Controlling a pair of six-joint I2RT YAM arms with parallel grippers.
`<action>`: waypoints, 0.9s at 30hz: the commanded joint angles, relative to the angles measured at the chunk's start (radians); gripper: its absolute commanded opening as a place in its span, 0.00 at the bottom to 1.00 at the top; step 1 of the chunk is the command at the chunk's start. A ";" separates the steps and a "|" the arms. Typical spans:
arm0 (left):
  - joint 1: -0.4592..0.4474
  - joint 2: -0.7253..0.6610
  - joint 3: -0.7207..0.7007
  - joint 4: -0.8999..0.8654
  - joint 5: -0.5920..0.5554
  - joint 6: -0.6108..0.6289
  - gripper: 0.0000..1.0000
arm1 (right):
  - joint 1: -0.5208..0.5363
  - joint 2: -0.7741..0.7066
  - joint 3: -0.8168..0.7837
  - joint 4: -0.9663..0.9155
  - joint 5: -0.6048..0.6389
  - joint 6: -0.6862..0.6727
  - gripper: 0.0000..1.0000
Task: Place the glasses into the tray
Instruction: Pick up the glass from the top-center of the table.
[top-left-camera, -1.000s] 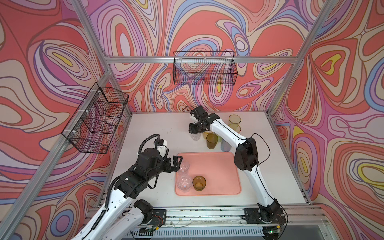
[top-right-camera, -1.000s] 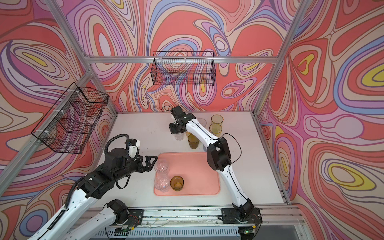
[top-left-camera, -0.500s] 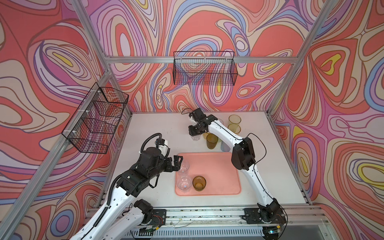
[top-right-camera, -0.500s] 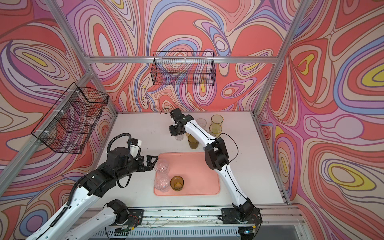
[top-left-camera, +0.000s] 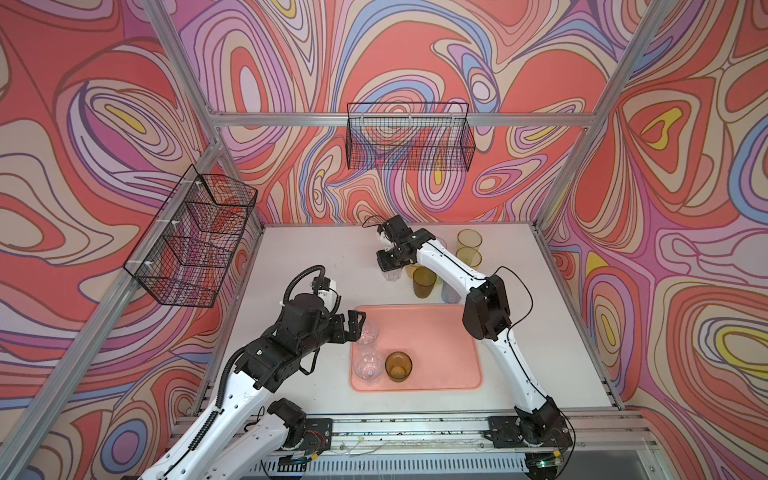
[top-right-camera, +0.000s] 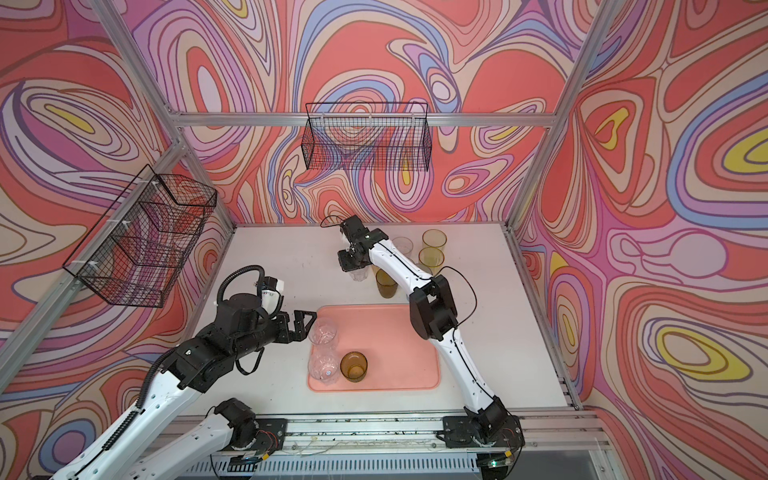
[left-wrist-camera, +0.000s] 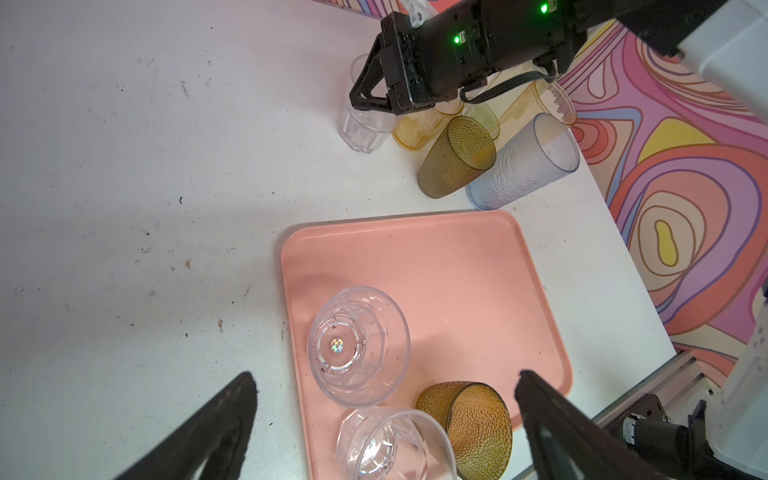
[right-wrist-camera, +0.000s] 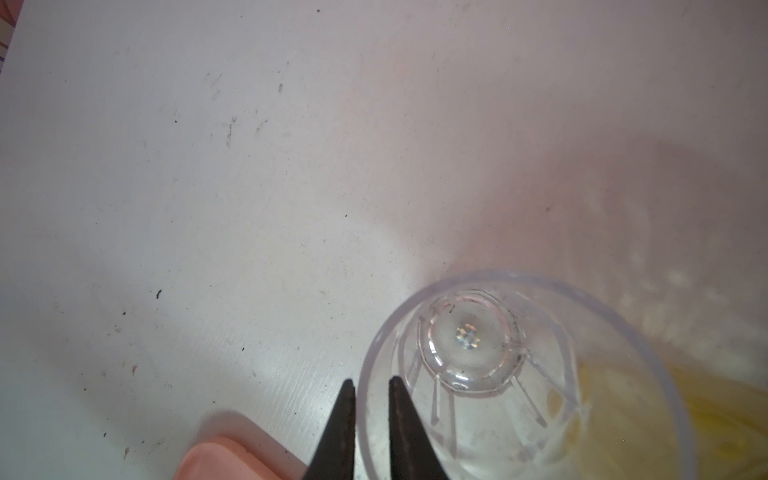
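Observation:
The pink tray (top-left-camera: 436, 345) lies at the middle front. Two short clear glasses (top-left-camera: 368, 332) (top-left-camera: 368, 368) and a short amber glass (top-left-camera: 398, 365) stand in its left part. My left gripper (top-left-camera: 360, 326) hangs open at the tray's left rim, beside the farther clear glass. My right gripper (top-left-camera: 390, 266) is shut on the rim of a clear glass (right-wrist-camera: 519, 374) on the table behind the tray. One finger is inside the rim and one outside. Olive-brown (top-left-camera: 423, 282), blue-grey (left-wrist-camera: 523, 166) and yellow glasses (top-left-camera: 469, 239) stand just right of it.
Black wire baskets hang on the back wall (top-left-camera: 409, 141) and the left wall (top-left-camera: 195, 237). The right arm's elbow (top-left-camera: 486, 307) hangs over the tray's far right corner. A metal rail (top-left-camera: 415, 428) runs along the table's front edge.
The right jaws have narrowed onto the clear glass's rim, and the right elbow has shifted a little left. The left arm has barely moved.

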 joint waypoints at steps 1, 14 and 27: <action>0.005 0.003 -0.004 -0.009 -0.017 -0.009 1.00 | -0.005 0.029 0.022 -0.004 0.019 -0.014 0.13; 0.005 0.003 -0.001 -0.017 -0.026 -0.007 1.00 | -0.005 0.022 0.013 0.011 -0.005 0.001 0.03; 0.006 0.003 0.001 -0.017 -0.030 -0.008 1.00 | -0.006 -0.022 -0.012 0.044 -0.061 0.055 0.00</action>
